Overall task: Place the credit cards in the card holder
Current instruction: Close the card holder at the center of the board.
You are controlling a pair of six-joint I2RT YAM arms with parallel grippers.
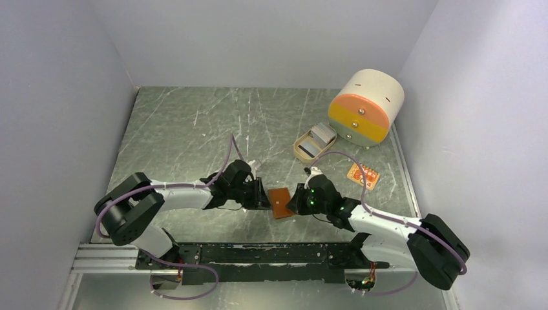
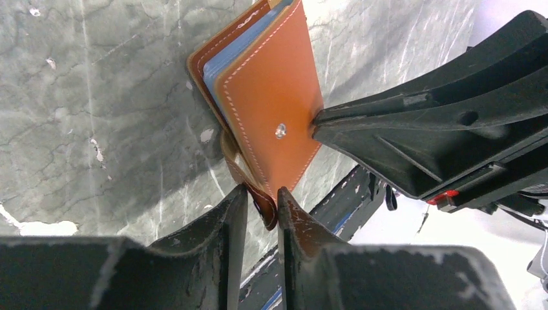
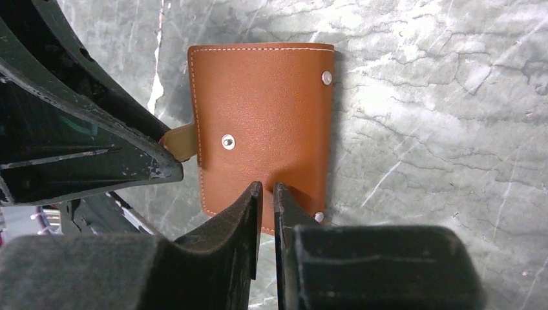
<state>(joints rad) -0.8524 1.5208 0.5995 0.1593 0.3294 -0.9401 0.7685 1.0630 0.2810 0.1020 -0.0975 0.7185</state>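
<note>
1. Grey-green marbled table [image 1: 194,129], scratched, boxed in by plain white walls [image 1: 258,39]; arm bases on a rail along the near edge.
2. Card holder [image 1: 280,203] at the middle of the near edge, brown leather, between both grippers. Snap stud [image 3: 227,141] bare on the outer face, light blue lining [image 2: 223,71] peeking out at one edge.
3. Left gripper [image 2: 262,197] nipped nearly closed on the holder's closure strap [image 2: 240,169], nothing but strap between the jaws.
4. Right gripper [image 3: 266,190] pinched narrow on the opposite edge of the cover. Probably leather between the pads, though the exact bite is hidden behind its own fingers.
5. Credit cards [image 1: 318,138] as a pale stack in a tan oval dish [image 1: 299,152], toward the far right corner, just beside a cream-and-orange drum box [image 1: 368,106]. Well apart from the holder.
6. Small orange patterned flat item [image 1: 363,174] near the right edge, between dish and right arm; purpose unclear.
7. Progress: early. No card picked up, none in the holder. Strap off the stud, so snap looks undone; holder gripped from both sides, likely about to be spread open.
8. Left to do: open the holder fully, fetch cards from the dish, slide them into a pocket.
9. Writing: no brand, label or text readable on holder, drum box or cards. Print on the orange item too small to read.
</note>
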